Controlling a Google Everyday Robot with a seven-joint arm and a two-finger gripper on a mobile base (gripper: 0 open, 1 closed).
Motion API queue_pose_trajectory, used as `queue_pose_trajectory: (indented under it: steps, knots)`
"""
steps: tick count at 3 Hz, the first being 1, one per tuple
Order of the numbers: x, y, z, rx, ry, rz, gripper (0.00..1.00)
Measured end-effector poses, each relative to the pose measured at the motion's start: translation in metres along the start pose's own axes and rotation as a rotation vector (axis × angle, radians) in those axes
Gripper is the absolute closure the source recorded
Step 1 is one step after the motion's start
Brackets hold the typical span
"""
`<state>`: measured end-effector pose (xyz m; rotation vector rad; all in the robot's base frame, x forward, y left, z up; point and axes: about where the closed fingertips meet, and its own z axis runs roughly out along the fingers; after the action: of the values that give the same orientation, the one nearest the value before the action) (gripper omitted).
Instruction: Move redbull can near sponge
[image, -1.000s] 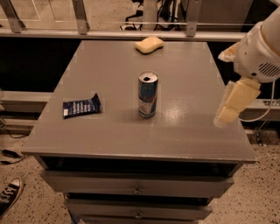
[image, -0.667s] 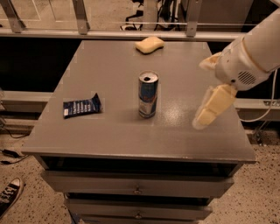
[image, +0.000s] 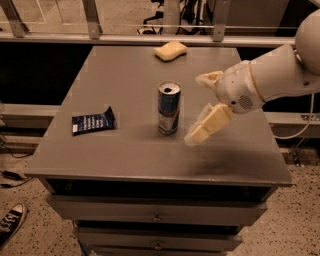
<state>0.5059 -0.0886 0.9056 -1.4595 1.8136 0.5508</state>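
Blue-and-silver redbull can (image: 169, 114) stands upright mid-table (image: 120, 75), long axis vertical. The tool (image: 205, 102) hovers just beside the can, on its right in view, apparently spread and holding nothing. The sponge (image: 170, 50) lies well beyond the can.

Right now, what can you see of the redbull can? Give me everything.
The redbull can is a slim metal drink can with a blue-and-silver body, a red mark and a silver top with a dark opening. It stands upright near the middle of the grey table, and only the table touches it. The gripper hangs just to its right, fingers open, not touching it. The sponge lies well behind it at the far edge.
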Motion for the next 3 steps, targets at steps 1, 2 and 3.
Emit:
queue_pose_trajectory:
  steps: [1,2,3]
  knots:
    - [-0.018,-0.011,0.028,-0.001,-0.148,0.001,0.00]
    - [-0.031,-0.019,0.050,0.001,-0.238,0.009,0.00]
    - [-0.034,-0.025,0.065,0.005,-0.279,0.038,0.14]
